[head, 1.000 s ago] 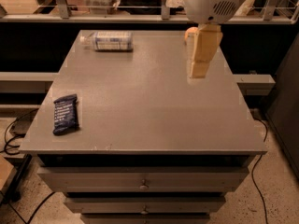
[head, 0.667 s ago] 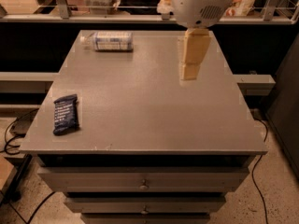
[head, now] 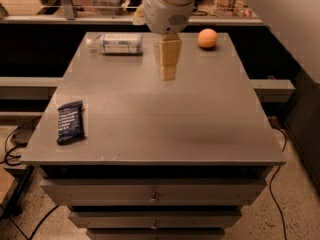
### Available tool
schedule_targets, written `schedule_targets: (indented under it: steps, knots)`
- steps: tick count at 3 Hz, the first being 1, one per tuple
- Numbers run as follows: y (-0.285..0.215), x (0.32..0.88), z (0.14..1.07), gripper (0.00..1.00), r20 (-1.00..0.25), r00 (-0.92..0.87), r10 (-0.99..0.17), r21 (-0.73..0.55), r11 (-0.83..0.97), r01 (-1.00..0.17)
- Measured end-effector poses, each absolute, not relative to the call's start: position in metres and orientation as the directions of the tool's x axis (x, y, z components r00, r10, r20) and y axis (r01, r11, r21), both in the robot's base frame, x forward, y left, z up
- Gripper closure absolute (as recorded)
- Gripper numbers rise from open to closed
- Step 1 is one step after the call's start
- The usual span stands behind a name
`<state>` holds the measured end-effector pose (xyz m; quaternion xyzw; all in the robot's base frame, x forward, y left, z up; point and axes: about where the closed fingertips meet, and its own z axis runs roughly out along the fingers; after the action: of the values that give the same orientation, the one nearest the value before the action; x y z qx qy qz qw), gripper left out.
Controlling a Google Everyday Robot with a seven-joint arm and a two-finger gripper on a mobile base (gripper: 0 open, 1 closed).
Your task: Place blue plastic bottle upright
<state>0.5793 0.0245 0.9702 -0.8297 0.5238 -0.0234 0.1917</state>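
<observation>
The broad grey flat-topped counter (head: 175,129), with drawers beneath, carries everything here. Above its far middle hangs the robot's rounded white wrist housing (head: 167,9). Below that the cream-coloured pincer (head: 168,73) points down over bare surface, apart from every object. Whether it is open or closed cannot be told, though nothing is seen held in it.

The small clear plastic bottle with a pale bluish-white label band (head: 117,44) lies on its side near the far left edge of the counter. Its white cap points left, and it sits to the left of the pincer without touching it. A flat dark blue snack wrapper (head: 70,122) lies near the front left edge, well apart from the rest. A small orange ball (head: 207,38) sits near the far right edge.

The step in hand looks like the approach, since the bottle is not yet grasped and not yet upright. The next move probably calls for carrying the pincer left and a little farther back until it is over the bottle's body. It would then line up across the bottle's width, not along its length, and come down to close around the middle. A round bottle on its side may roll if nudged off-centre, so the descent should be straight. After that come the lift, the turn to cap-up, and setting the base flat on the counter
</observation>
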Motion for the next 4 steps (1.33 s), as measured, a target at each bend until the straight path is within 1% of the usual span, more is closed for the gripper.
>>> schedule_targets:
  steps: [2,3,4]
  knots:
    - [0.070,0.650,0.949,0.00,-0.296,0.499,-0.814,-0.339,-0.399,-0.852]
    - [0.113,0.696,0.930,0.00,-0.365,0.498,-0.787,-0.340,-0.386,-0.858]
    - [0.115,0.698,0.925,0.00,-0.374,0.488,-0.788,-0.335,-0.376,-0.864]
